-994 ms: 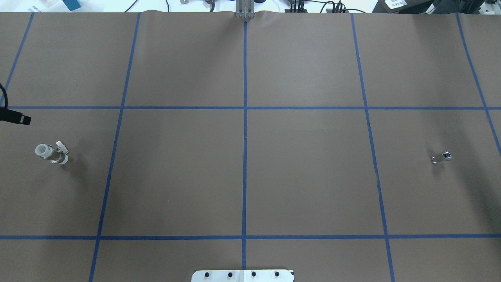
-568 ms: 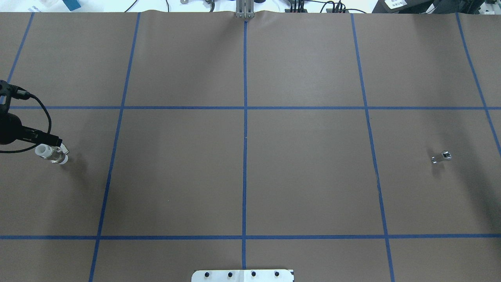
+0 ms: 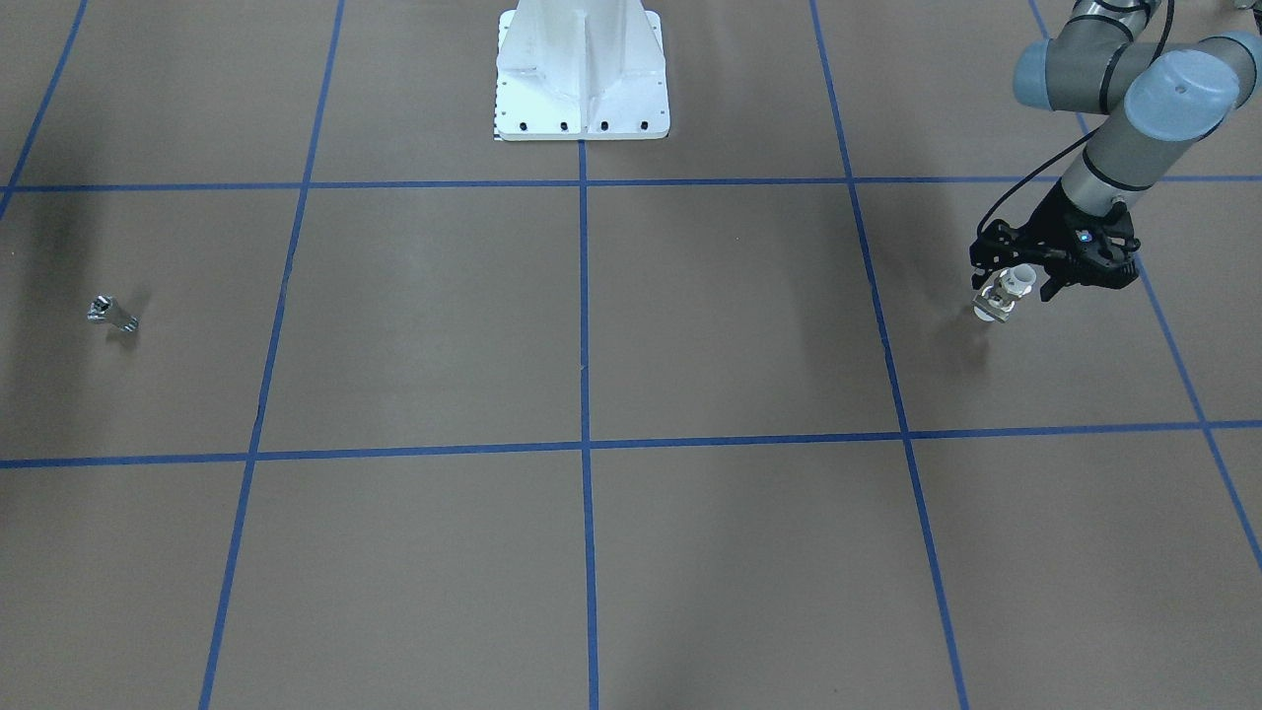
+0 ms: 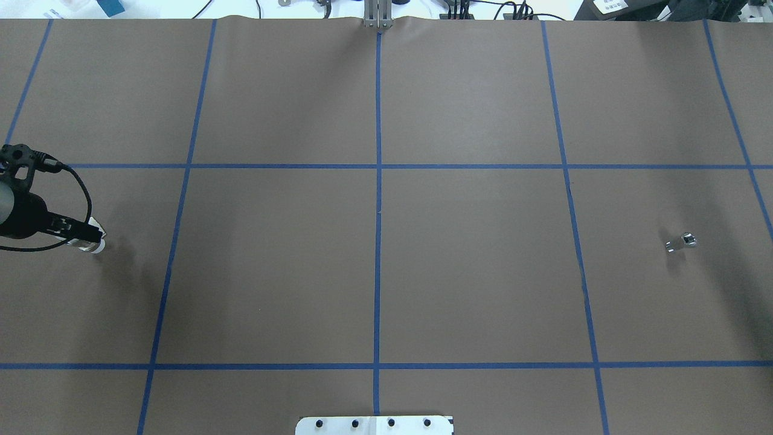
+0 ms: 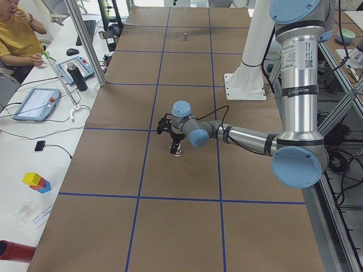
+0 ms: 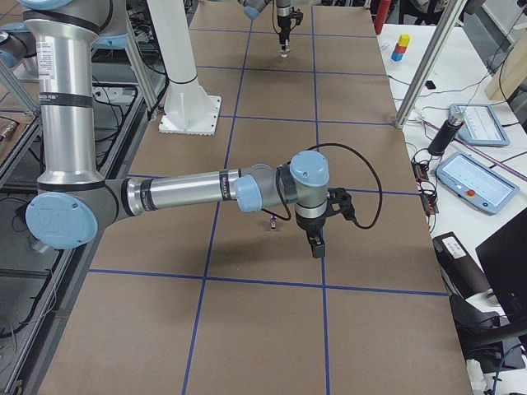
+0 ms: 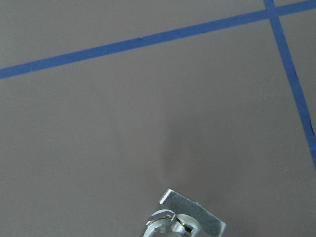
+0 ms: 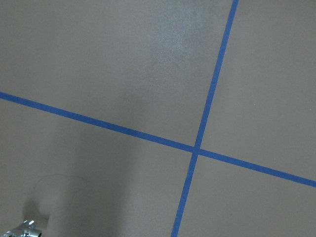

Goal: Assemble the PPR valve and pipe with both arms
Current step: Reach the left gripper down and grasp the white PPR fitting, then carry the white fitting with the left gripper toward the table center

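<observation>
Over by the table's left end, about halfway between the robot's edge and the operators' edge, the left arm (image 3: 1119, 148) reaches down. Its left gripper (image 3: 1023, 284) sits right over the PPR valve (image 3: 1001, 296). The valve stands upright on the brown table (image 4: 471, 272), white collar on top and base on the surface. From across the table the pincer looks released: its two black fingers stand apart, one on each side of the collar. Whether the pads actually touch the collar I can't make out; it is too small from here. The left wrist camera catches only the valve's flat tab and a bit of its metal top at the bottom edge of its view.

The pipe (image 4: 681, 241) stands upright near the table's right end, at about the same depth and well apart from the valve, with nothing touching it. The right arm (image 6: 189, 191) stretches out toward that end. The right gripper (image 6: 317, 244) hangs fingers-down above the table, clear of the pipe. It shows only from the side, so I can't tell whether it is clenched or released. The right wrist camera has just the pipe's shiny head in its bottom-left corner.

The white pedestal (image 3: 582, 79) stands at the middle of the robot's edge. Blue tape lines (image 4: 272, 166) cross the table in a grid. On the bench past the operators' edge stands a dark bottle (image 5: 79, 77); its contents can't be seen.
</observation>
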Controlling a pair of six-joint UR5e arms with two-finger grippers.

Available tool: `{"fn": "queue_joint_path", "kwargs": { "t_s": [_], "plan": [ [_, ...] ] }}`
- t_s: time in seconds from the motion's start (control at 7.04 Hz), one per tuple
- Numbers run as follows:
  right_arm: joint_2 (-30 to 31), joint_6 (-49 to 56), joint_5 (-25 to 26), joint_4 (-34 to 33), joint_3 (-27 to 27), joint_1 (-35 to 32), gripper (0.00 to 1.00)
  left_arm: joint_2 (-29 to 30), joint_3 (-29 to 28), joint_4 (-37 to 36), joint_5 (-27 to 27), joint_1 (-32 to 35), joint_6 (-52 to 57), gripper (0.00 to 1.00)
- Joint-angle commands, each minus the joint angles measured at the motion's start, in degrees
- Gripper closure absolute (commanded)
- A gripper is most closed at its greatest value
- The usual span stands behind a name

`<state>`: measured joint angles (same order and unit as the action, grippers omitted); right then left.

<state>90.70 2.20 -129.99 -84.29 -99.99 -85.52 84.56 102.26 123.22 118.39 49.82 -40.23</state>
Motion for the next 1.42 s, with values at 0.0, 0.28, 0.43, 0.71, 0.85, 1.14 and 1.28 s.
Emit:
{"fn": "queue_joint_path", "kwargs": {
  "t_s": [0.0,0.28,0.43,0.71,0.85,1.14,1.28],
  "plan": [
    [0.0,0.0,0.0,0.0,0.0,0.0,0.00,-0.3,0.0,0.0,0.0,-0.2,0.2,0.68],
    [0.0,0.0,0.0,0.0,0.0,0.0,0.00,-1.4,1.2,0.0,0.0,0.0,0.3,1.00],
    [0.0,0.0,0.0,0.0,0.0,0.0,0.00,-1.4,2.5,-0.4,0.3,0.0,0.1,1.00],
    [0.0,0.0,0.0,0.1,0.0,0.0,0.00,4.2,5.0,-10.7,0.6,0.3,-0.4,1.00],
    [0.0,0.0,0.0,0.0,0.0,0.0,0.00,9.8,5.2,-17.3,0.4,0.2,-1.1,1.00],
    [0.0,0.0,0.0,0.1,0.0,0.0,0.00,23.2,4.5,-29.0,0.3,-1.2,-9.5,1.00],
    [0.1,0.0,-0.1,0.0,0.0,0.0,0.00,30.2,3.6,-34.1,-0.2,-6.3,-16.7,1.00]
  ]
}}
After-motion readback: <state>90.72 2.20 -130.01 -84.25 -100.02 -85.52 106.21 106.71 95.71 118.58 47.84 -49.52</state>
